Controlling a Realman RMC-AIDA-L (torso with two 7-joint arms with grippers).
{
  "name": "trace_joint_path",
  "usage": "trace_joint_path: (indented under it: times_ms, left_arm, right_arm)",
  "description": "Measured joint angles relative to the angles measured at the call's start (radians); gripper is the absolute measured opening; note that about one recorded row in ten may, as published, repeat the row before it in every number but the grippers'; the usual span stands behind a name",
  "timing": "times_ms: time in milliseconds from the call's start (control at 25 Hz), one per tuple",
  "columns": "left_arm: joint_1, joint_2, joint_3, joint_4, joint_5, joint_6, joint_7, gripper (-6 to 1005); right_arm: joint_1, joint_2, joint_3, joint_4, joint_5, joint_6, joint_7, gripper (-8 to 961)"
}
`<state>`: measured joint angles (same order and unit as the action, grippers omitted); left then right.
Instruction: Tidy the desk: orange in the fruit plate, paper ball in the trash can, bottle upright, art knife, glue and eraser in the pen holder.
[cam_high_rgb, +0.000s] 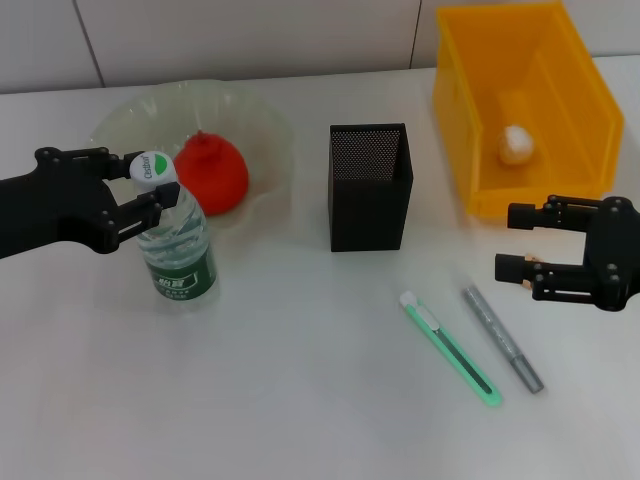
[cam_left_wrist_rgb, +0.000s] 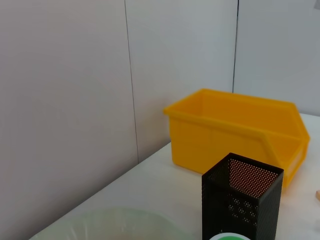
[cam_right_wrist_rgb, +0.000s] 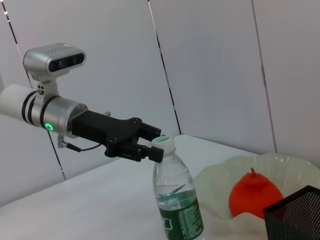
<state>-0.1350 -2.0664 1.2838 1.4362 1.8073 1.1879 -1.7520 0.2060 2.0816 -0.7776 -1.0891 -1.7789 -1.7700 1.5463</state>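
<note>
Bottle (cam_high_rgb: 176, 240) upright, pen holder (cam_high_rgb: 370, 186) beside

Clear glossy plastic bottle (cam_high_rgb: 178, 250), translucent glossy plastic plate (cam_high_rgb: 265, 130), smooth shiny orange (cam_high_rgb: 212, 173). Black perforated metal-mesh holder (cam_high_rgb: 370, 186), glossy yellow plastic bin (cam_high_rgb: 480, 150). Matt black claws, smooth white matt counter (cam_high_rgb: 300, 400).

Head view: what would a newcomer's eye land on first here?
Probably the yellow bin at back right, with the paper ball inside, and the orange in the clear plate at back left. Next, the left gripper around the neck of the upright bottle. The right gripper hangs open near the bin.
</note>
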Motion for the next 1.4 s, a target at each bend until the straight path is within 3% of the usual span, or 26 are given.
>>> trace_joint_path:
  times_ms: [840, 1040, 1280, 1400]
  left_arm:
    - [-0.012, -0.002, -0.008, -0.015, -0.002, 0.004, 0.01, 464]
    - [-0.012, 0.0, -0.012, -0.011, -0.014, 0.007, 0.01, 668]
    - [-0.014, 0.0, -0.034, -0.004, -0.045, 0.045, 0.012, 802]
    - [-0.015, 0.0, -0.045, -0.002, -0.072, 0.052, 0.012, 802]
  right_arm:
    - [0.011, 0.0, 0.0, 0.02, -0.001, 0.003, 0.0, 707]
    - [0.014, -0.001, 0.0, 0.024, -0.002, 0.003, 0.0, 707]
    - [0.013, -0.002, 0.0, 0.025, -0.004, 0.003, 0.0, 706]
    - [0.013, -0.002, 0.0, 0.025, -0.005, 0.003, 0.0, 706]
